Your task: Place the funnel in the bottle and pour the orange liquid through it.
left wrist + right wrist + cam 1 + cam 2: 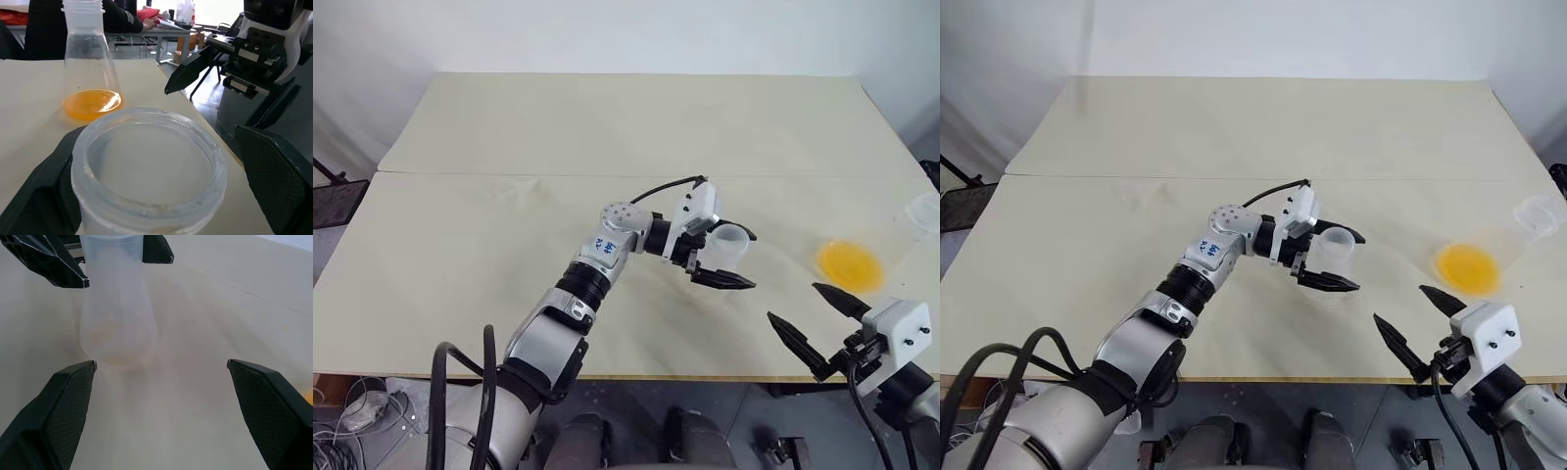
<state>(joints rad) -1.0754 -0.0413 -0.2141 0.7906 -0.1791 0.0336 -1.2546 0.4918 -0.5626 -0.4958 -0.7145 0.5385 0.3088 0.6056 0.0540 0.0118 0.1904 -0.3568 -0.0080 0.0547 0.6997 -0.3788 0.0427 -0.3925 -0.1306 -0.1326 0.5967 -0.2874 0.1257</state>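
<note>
The clear bottle [728, 247] stands upright mid-table, its cone showing in the right wrist view [117, 328]. A round clear rim [146, 166] tops it, and I cannot tell the funnel from the bottle's own mouth. My left gripper [752, 259] is open, one black finger on each side of the neck; the near finger stands clear of it. The orange liquid [850, 264] pools in a second clear flask [90, 54] to the right. Near the table's front edge, my right gripper [793, 302] is open and empty, pointing at the bottle.
The cream table [607, 127] stretches far and left, with a seam across it and a faint pale mark [521, 186] left of centre. Its front edge runs just under my right gripper. A person in a dark sleeve [120, 17] sits beyond the table.
</note>
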